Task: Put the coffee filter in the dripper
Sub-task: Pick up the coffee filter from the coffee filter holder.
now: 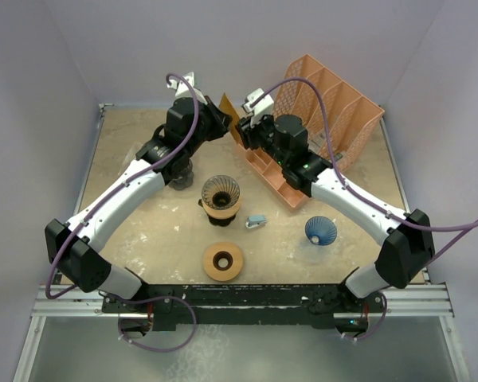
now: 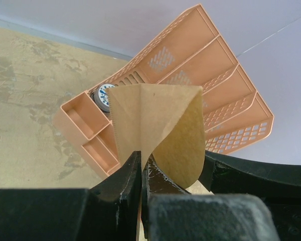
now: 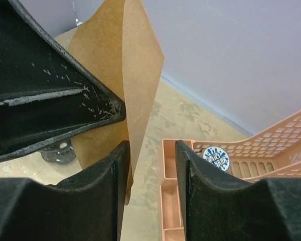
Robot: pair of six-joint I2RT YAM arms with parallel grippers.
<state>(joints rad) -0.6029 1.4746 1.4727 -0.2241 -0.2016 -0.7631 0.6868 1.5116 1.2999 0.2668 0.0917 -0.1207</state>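
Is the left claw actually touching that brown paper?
Touching. The left wrist view shows the brown paper pinched in the shut left claw.

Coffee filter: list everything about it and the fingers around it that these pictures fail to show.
- Top view: the coffee filter shows only as a sliver; both wrists hide the rest and the grips.
- Left wrist view: the left fingers cover the filter's lower edge; the filter hides part of the round badge.
- Right wrist view: the frame top cuts the filter off; whether the right fingers touch it is unclear.
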